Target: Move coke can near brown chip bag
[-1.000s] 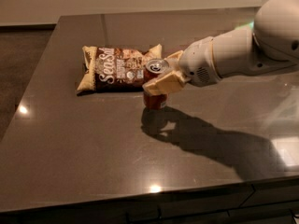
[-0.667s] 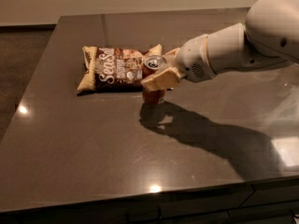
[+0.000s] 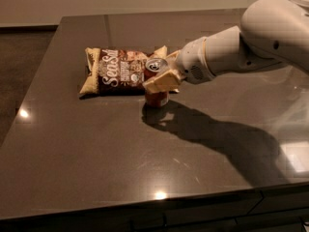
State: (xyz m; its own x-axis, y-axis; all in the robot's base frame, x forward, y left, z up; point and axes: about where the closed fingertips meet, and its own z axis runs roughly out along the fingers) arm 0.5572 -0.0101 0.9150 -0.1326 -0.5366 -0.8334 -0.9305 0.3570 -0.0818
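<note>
- The gripper (image 3: 156, 78) has edged a little left and back across the table (image 3: 91, 158) since a second ago, taking the can (image 3: 156, 99) closer to the bag (image 3: 117, 72).
- It is now opening at the can: one cream finger (image 3: 163, 82) crosses the near side of the can's middle, and the silver top shows just above it.
- The can is upright, at the bag's right end, just in front of its cream-yellow edge. Whether can and bag touch cannot be told, nor whether the can's base rests on the table.
- The white arm (image 3: 231, 50) now reaches further in from the right, and its large upper segment sits more to the left than before.
- The bag has not moved. It lies flat in the far left part of the table, lettering up.
- The arm's dark shadow (image 3: 207, 129) runs from the can's foot toward the right front of the table.
- Two bright light spots reflect on the tabletop, one near the front edge (image 3: 159, 195) and one at the left edge (image 3: 21, 113).
- The finger hides the can's middle, and the can covers a small part of the bag's right end.
</note>
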